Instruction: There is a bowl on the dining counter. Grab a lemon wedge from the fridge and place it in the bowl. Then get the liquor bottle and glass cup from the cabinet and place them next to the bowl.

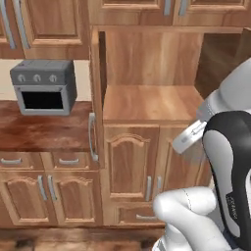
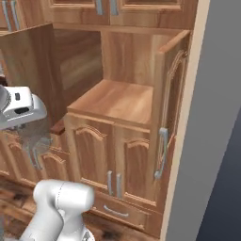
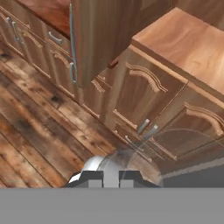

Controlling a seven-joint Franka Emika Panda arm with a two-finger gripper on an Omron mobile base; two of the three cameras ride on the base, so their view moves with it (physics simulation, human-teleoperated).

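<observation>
Clear glass cup (image 3: 144, 151) in claw (image 3: 111, 177)

The white arm (image 1: 230, 162) is folded close above its base, its gripper (image 3: 111, 177) angled downward, holding a glass.

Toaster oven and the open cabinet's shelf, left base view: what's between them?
The cabinet's open left door, seen edge-on with its handle, stands between the toaster oven and the bare shelf. Left of the door, a bare strip of dark countertop.
</observation>
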